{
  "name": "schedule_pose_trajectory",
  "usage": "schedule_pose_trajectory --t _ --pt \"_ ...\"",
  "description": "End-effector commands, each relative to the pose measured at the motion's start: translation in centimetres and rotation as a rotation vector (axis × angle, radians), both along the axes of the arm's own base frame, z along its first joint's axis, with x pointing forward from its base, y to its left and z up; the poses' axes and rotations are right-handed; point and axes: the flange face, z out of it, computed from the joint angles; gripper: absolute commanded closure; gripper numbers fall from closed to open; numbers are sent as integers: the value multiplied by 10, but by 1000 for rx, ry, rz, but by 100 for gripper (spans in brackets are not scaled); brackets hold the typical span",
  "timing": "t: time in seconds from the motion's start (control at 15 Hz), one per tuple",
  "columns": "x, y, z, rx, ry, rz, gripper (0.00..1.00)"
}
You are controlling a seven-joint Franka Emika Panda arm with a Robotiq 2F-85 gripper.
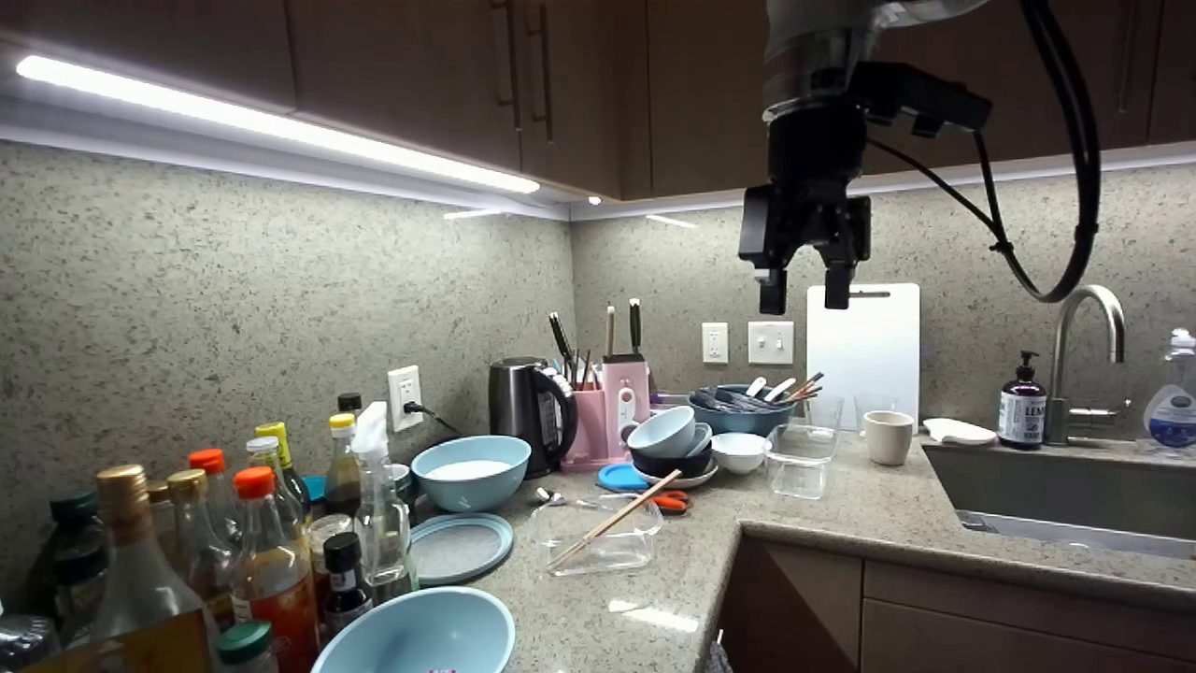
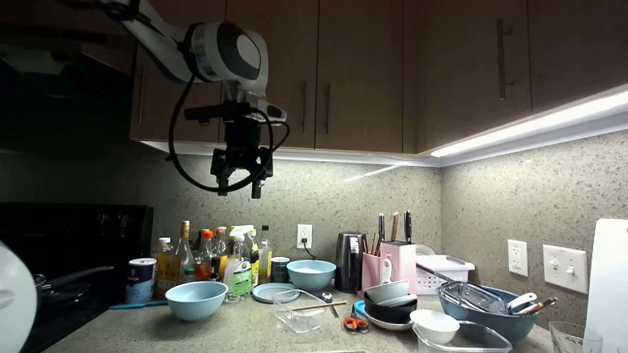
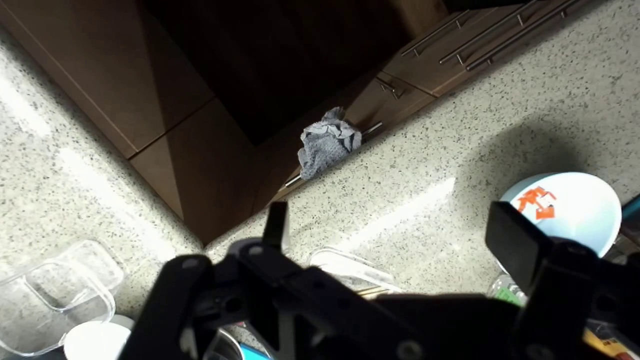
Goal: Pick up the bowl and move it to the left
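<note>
A light blue bowl (image 1: 420, 631) stands upright on the counter near the bottles. It also shows in an exterior view (image 2: 196, 301). In the wrist view the bowl (image 3: 582, 207) is at the right, with orange pieces inside, partly hidden by a finger. A similar blue bowl (image 1: 470, 477) with something white in it stands farther back by the kettle, also in an exterior view (image 2: 311, 275). My gripper (image 1: 804, 295) is open and empty, high above the counter. It shows so in an exterior view (image 2: 240, 190) and the wrist view (image 3: 392, 232).
Several bottles (image 1: 271, 551) crowd beside the near bowl. A grey-blue lid (image 2: 274, 292) and a clear container (image 2: 299, 314) with chopsticks lie on the counter. Stacked bowls (image 1: 665, 439), a white bowl (image 1: 740, 452), a kettle (image 1: 523, 411), and a sink (image 1: 1056, 491) are farther off. Cabinets hang above.
</note>
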Motion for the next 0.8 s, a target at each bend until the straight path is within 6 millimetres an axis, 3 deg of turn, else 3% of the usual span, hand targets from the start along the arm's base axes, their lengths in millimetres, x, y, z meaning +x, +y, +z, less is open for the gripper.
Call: schedule_pose_trajectory --t 0.0,0.4,0.73 --pt "0 0 1 0 0 0 0" --pt "58 -22 -20 -14 40 83 0" --pt "114 -14 -46 -128 54 270 0"
